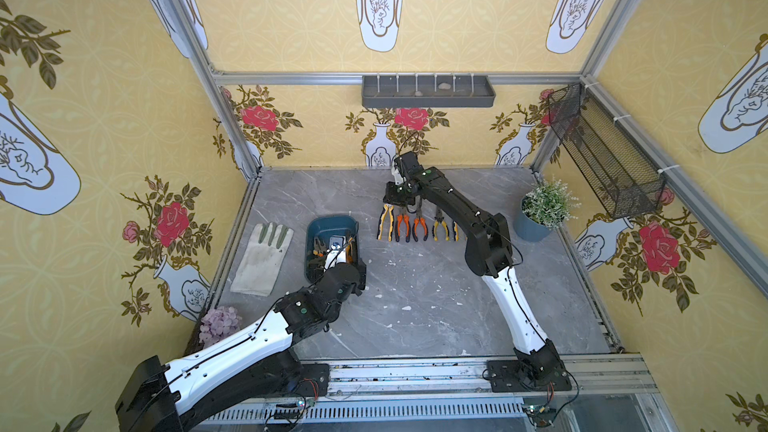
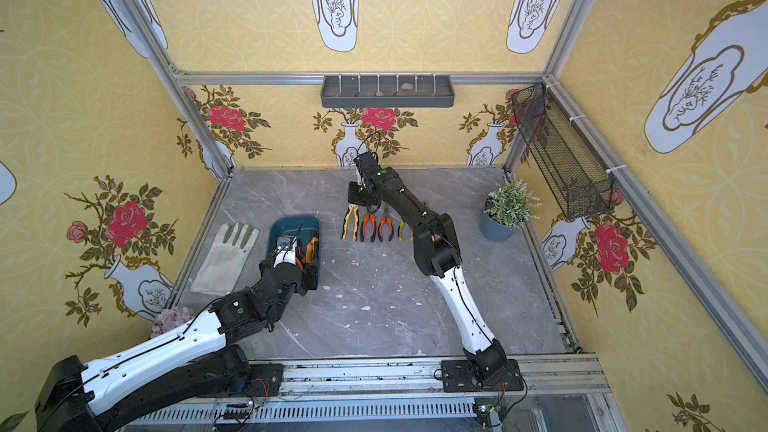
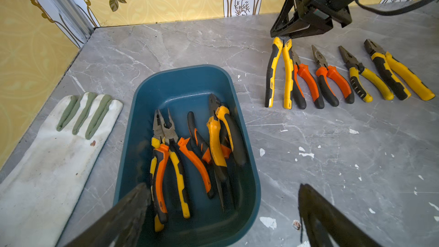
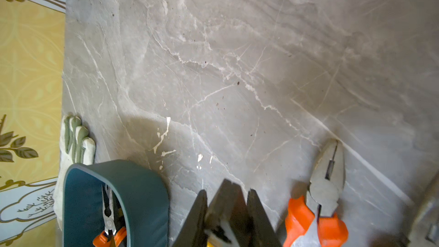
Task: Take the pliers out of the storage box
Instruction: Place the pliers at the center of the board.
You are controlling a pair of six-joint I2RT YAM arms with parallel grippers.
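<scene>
Left arm reaches forward, wrist pitched down. Left tool (image 3: 222, 187) spread wide above storage box (image 3: 185, 79), four pliers (image 3: 166, 139) inside. Right arm extended, right tool (image 3: 285, 36) pointing down, narrow, pinching head of yellow-handled pliers (image 3: 279, 72), the end one of five rowed on worktop (image 3: 308, 162).
</scene>
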